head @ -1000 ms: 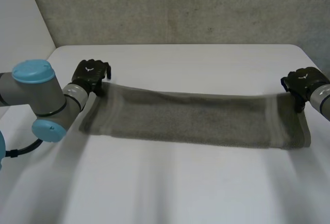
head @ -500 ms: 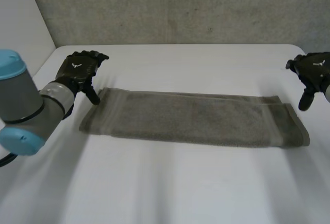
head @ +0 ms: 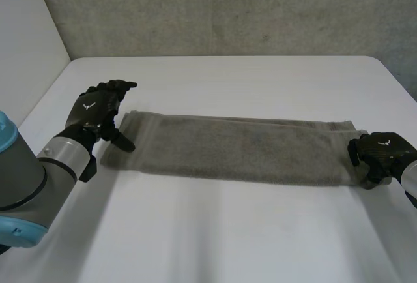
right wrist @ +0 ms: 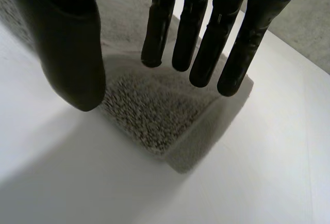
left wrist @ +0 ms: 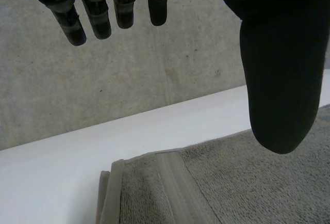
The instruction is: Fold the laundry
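Right hand over nubby terry towel

Towel: grey, folded into a long strip, flat on the white desk.
Left hand: at the towel's left end, fingers straight, thumb over its edge.
Right hand: on the towel's right end, covering its near corner.

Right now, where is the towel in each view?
Head view: towel across the table, between left hand and right hand.
Left wrist view: its banded end, beside the thumb.
Right wrist view: its corner, at the fingertips.
Shared landmark: the white table.
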